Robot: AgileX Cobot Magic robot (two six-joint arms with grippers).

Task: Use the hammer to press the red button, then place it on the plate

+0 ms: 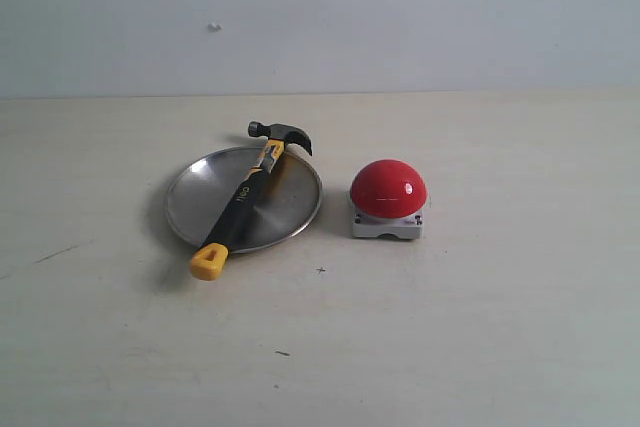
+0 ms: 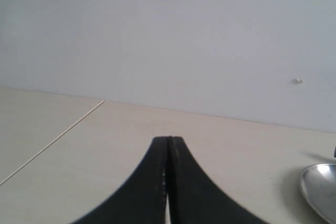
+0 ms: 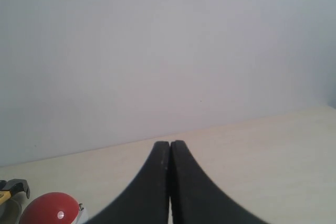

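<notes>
Closed right gripper (image 3: 170,146) (red button (image 3: 50,209) nearby)

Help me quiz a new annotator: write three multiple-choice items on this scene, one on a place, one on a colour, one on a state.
1. The claw hammer with black handle and yellow end cap lies: A) across the round silver metal plate; B) on bare table, clear of any dish; C) propped against the wall.
2. The glossy dome button on its grey square base is: A) green; B) red; C) blue.
3. The left gripper and right gripper are: A) wide open; B) shut, empty; C) shut on the hammer.
Answers: 1 A, its handle crosses the dish; 2 B, the dome shows red; 3 B, each wrist view shows fingers meeting with nothing between.
</notes>
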